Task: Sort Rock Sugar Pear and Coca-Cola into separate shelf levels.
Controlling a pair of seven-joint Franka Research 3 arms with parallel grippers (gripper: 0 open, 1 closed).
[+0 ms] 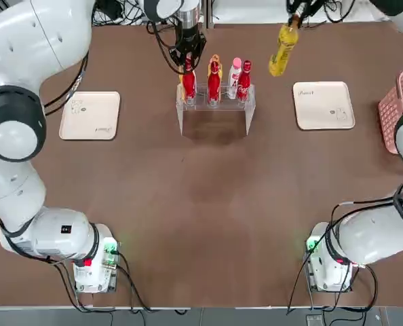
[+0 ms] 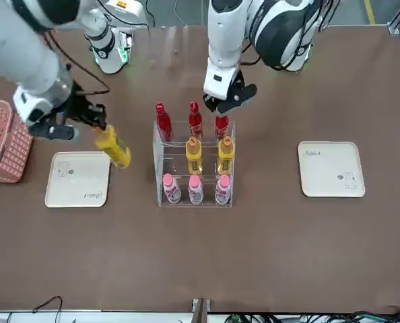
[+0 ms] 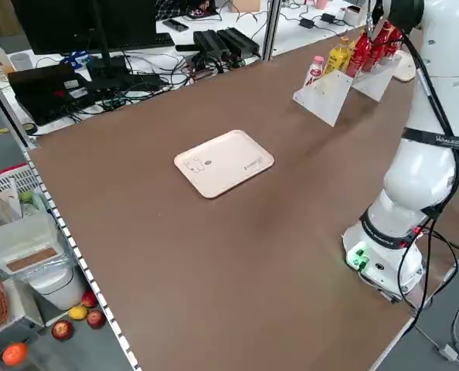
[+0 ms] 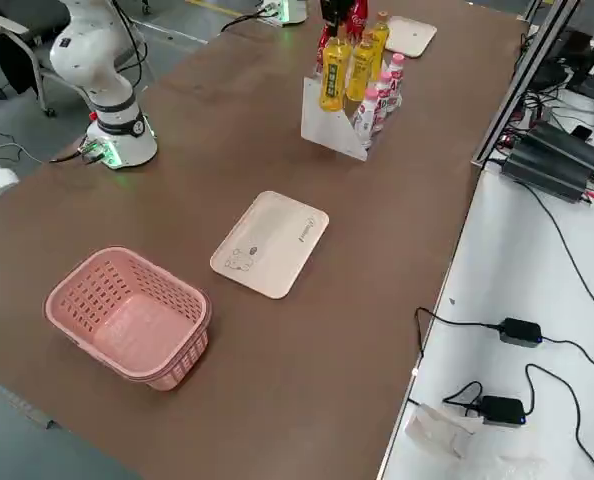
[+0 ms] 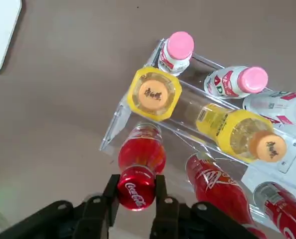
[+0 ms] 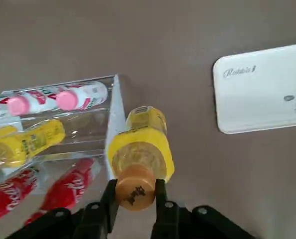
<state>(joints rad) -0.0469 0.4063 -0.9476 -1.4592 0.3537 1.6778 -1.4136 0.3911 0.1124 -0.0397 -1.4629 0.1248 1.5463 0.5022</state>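
The clear stepped stand (image 2: 161, 168) sits mid-table at the far side. Its row nearest the robot holds three Coca-Cola bottles. My left gripper (image 2: 224, 110) is shut on the cap of the one at that row's end, the Coca-Cola bottle (image 5: 140, 157), which stands upright in the stand. Two Rock Sugar Pear bottles (image 2: 194, 156) stand in the middle row. My right gripper (image 2: 99, 124) is shut on the cap of a third Rock Sugar Pear bottle (image 2: 114, 149), which hangs tilted in the air beside the stand, over the table near a tray.
Three pink-capped bottles (image 2: 195, 190) fill the stand's lowest row. Cream trays lie on either side, one on the robot's left (image 1: 89, 115) and one on its right (image 1: 322, 105). A pink basket (image 1: 399, 109) stands at the table's right edge.
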